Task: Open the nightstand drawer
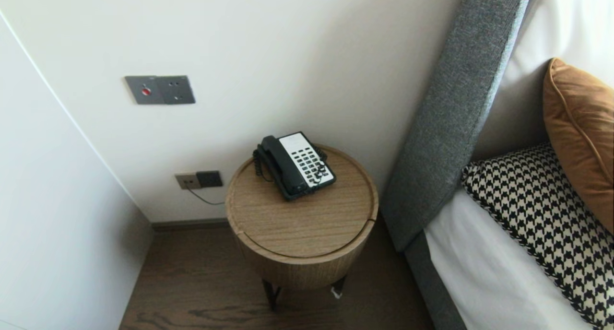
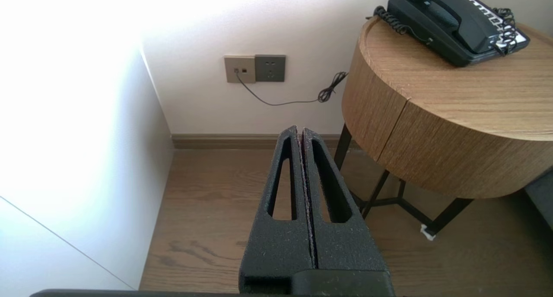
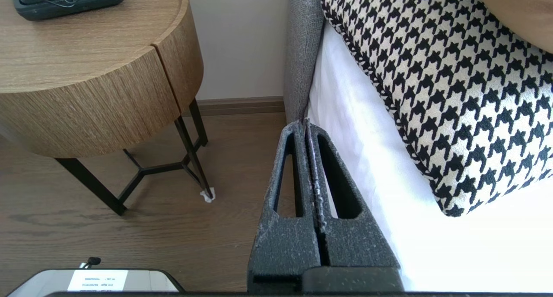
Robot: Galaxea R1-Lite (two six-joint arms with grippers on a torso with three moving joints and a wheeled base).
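Item, bedside corner: one black telephone [image 1: 294,165] with a white keypad panel, handset laid in its cradle and coiled lead gathered at both sides, is set on the rear half of a round wooden bench [image 1: 307,224], close to the wall. The bench is carried on thin dark legs over a brown wooden floor [image 1: 201,282]. Left claw [image 2: 301,131]: fingers pressed together, nothing pinched, held up in front of the gap between the side wall and the bench, well apart from the telephone. Right claw [image 3: 306,124]: fingers likewise pressed together and holding nothing, held up in front of the gap beside the edge of the bed [image 1: 484,267], the bench on its other side. On the wall, a wall socket [image 1: 198,180] is fitted low to the left of the bench, with a thin cord [image 2: 281,102] led from it; a grey switch plate [image 1: 159,89] is mounted higher. A grey headboard [image 1: 451,114] stands beside the bench; a houndstooth cushion [image 1: 542,215] and a brown cushion [image 1: 578,128] are laid on the bed
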